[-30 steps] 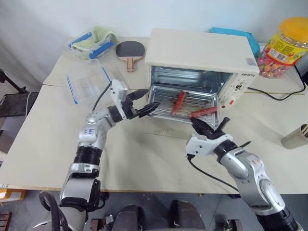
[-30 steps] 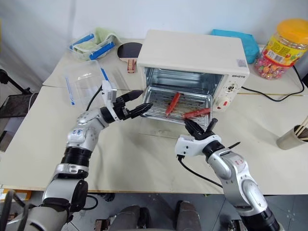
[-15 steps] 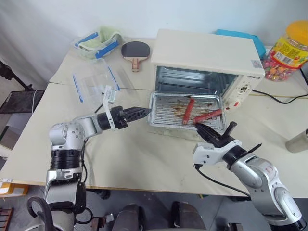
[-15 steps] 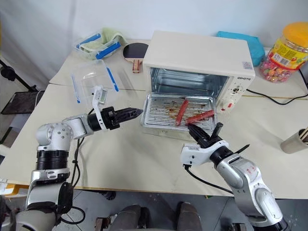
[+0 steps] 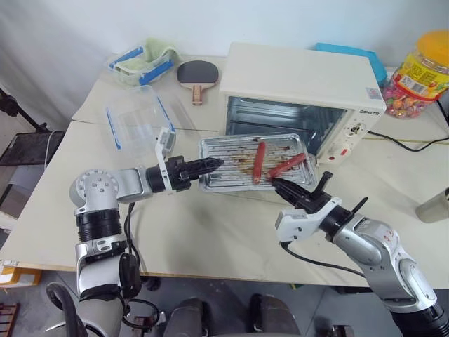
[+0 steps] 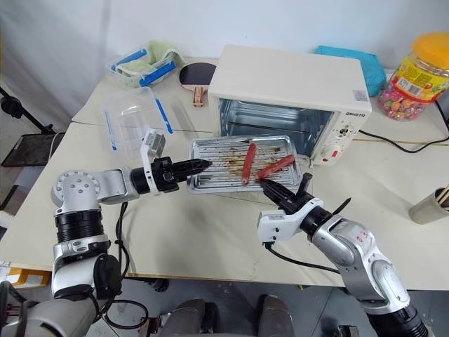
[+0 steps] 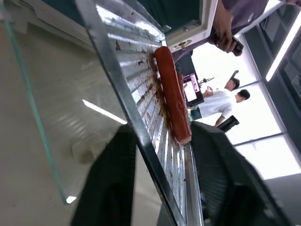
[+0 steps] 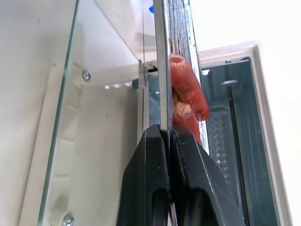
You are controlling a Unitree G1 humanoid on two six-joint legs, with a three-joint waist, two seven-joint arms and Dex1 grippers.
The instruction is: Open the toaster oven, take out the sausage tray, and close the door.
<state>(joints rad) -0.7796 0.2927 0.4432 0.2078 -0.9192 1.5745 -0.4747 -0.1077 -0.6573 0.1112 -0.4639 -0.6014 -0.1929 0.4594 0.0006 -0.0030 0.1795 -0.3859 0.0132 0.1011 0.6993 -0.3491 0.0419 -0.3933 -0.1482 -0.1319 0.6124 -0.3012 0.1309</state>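
We see the sausage tray [image 5: 242, 163] clear of the toaster oven [image 5: 302, 91] cavity, held above the lowered door [image 8: 89, 122] — two red sausages [image 5: 259, 159] lie on it. The right gripper [image 5: 277, 186] is clamped on the tray's front rim, fingers pressed together on the metal edge. The left gripper [image 5: 214, 163] straddles the tray's left rim, one finger on each side — firm contact we cannot tell.
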